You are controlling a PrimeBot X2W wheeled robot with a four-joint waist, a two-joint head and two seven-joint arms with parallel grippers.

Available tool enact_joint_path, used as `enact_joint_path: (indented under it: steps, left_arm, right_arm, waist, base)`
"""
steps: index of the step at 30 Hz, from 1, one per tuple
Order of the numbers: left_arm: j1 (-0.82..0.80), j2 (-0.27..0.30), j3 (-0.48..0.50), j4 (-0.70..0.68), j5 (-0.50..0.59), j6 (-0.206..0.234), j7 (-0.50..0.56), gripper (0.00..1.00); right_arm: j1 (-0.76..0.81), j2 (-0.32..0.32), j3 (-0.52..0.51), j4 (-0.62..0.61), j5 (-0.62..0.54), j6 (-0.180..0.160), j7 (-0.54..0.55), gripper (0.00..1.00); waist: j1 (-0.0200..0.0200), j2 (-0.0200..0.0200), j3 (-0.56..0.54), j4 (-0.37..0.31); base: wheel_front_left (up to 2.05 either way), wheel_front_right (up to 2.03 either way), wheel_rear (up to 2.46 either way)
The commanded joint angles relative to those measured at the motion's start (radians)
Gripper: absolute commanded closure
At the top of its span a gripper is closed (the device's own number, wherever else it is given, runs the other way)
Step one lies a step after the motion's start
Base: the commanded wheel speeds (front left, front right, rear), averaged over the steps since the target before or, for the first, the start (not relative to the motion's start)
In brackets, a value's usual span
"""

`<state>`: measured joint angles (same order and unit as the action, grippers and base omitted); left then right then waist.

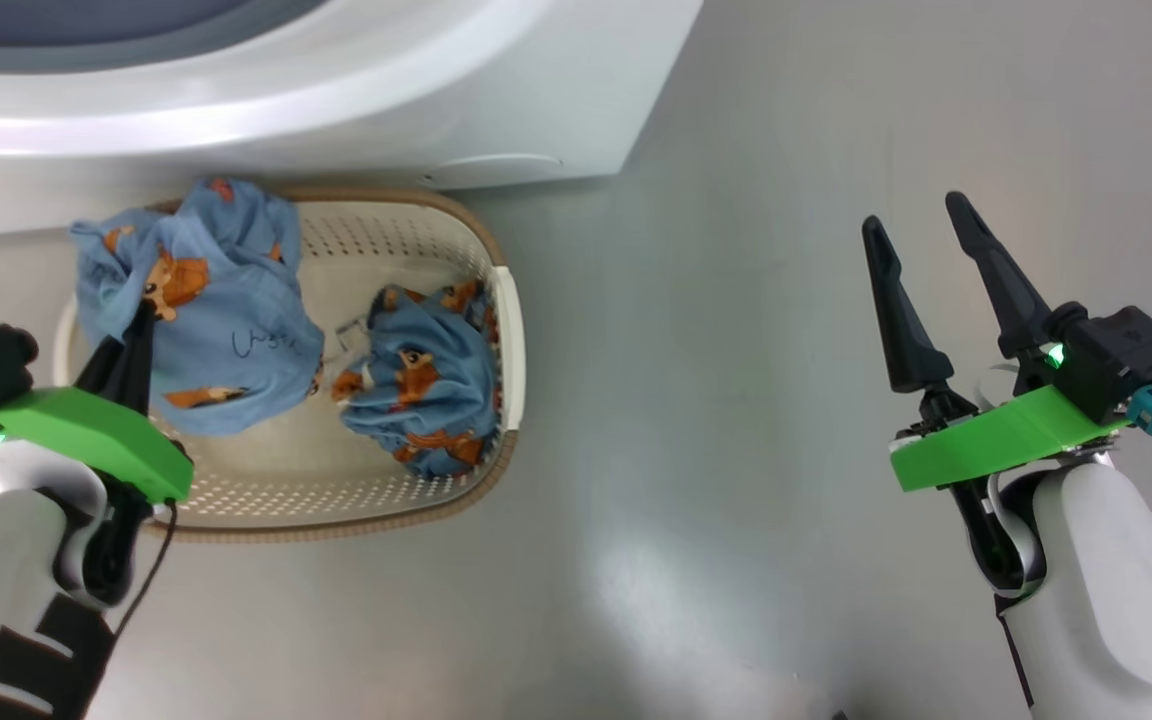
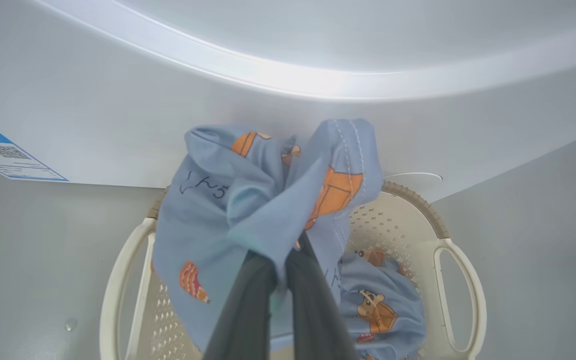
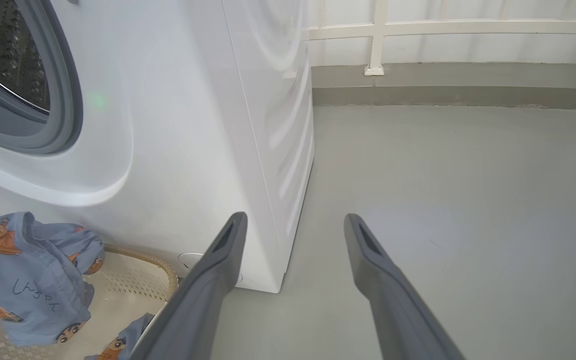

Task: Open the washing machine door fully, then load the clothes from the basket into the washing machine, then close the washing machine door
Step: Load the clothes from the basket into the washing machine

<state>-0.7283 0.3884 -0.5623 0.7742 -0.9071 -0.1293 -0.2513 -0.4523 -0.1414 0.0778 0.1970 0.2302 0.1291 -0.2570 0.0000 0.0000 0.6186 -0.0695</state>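
Pinching a fold of the first bundle (image 1: 211, 330) of printed light blue fabric, the left gripper (image 1: 141, 322) is holding its two dark fingers tight together on the cloth, which is bunching up around the fingertips. This bundle is hanging over the left end of the basket (image 1: 511, 330). Its top is rising above the woven brown rim and overlapping the rim's far edge in the head view. Whether its lower folds are touching the basket's floor I cannot tell.

The second bundle (image 1: 421, 390) is lying inside the basket at the right end, resting against the perforated wall and just apart from the first one.

The washing machine (image 1: 356, 100) is standing just beyond the basket, its white front rising right behind the far rim. A small blue label sticker (image 2: 10, 156) is showing on that front, off past the basket's left-hand side as the left wrist view gives it. Higher above the basket, in the right wrist view, the machine's round opening is showing its grey-blue gasket (image 3: 65, 105) and the perforated steel drum (image 3: 8, 55) behind it.

The right gripper (image 1: 914, 215) is hovering well to the right of the basket, over the bare grey floor (image 1: 716, 420). Its fingers are spreading wide with nothing between them, and they are pointing past the machine's corner that is standing nearest the basket's right end.
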Motion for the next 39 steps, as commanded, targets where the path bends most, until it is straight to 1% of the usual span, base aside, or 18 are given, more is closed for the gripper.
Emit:
enact_joint_path:
  steps: [1, 11, 17, 18, 19, 20, 30, 39]
  left_arm:
    - [0.031, 0.036, 0.060, -0.035, 0.038, -0.001, -0.010, 1.00]
    - [0.194, -0.040, 0.285, -0.271, 0.253, -0.001, -0.010, 1.00]
    - [0.314, -0.084, 0.380, -0.406, 0.349, -0.001, -0.010, 1.00]
    - [0.314, -0.084, 0.380, -0.406, 0.349, -0.001, -0.010, 1.00]
    - [0.354, -0.097, 0.406, -0.449, 0.383, -0.001, -0.010, 1.00]
    - [0.354, -0.097, 0.406, -0.449, 0.383, -0.001, -0.010, 1.00]
    - [0.539, -0.173, 0.522, -0.639, 0.511, -0.001, -0.010, 1.00]
    - [0.672, -0.237, 0.598, -0.788, 0.567, -0.001, -0.010, 1.00]
  right_arm:
    - [0.033, -0.005, 0.012, -0.017, 0.001, 0.002, -0.005, 0.00]
    - [0.070, -0.029, -0.008, -0.003, 0.008, 0.002, -0.005, 0.00]
    - [0.110, -0.044, -0.011, 0.006, 0.015, 0.002, -0.005, 0.00]
    - [0.110, -0.044, -0.011, 0.006, 0.015, 0.002, -0.005, 0.00]
    - [0.126, -0.048, -0.014, 0.009, 0.018, 0.002, -0.005, 0.00]
    - [0.126, -0.048, -0.014, 0.009, 0.018, 0.002, -0.005, 0.00]
    - [0.205, -0.058, -0.027, 0.010, 0.032, 0.002, -0.005, 0.00]
    - [0.262, -0.056, -0.050, -0.003, 0.037, 0.002, -0.005, 0.00]
  waist:
    - [0.0000, 0.0000, -0.032, 0.025]
    - [0.0000, 0.0000, -0.107, 0.070]
    - [0.0000, 0.0000, -0.178, 0.085]
    - [0.0000, 0.0000, -0.178, 0.085]
    - [0.0000, 0.0000, -0.203, 0.088]
    - [0.0000, 0.0000, -0.203, 0.088]
    - [0.0000, 0.0000, -0.294, 0.088]
    - [0.0000, 0.0000, -0.325, 0.087]
  base:
    - [0.00, 0.00, 0.00]
    - [0.00, 0.00, 0.00]
    - [0.00, 0.00, 0.00]
    - [0.00, 0.00, 0.00]
    - [0.00, 0.00, 0.00]
    - [0.00, 0.00, 0.00]
    - [0.00, 0.00, 0.00]
    - [0.00, 0.00, 0.00]
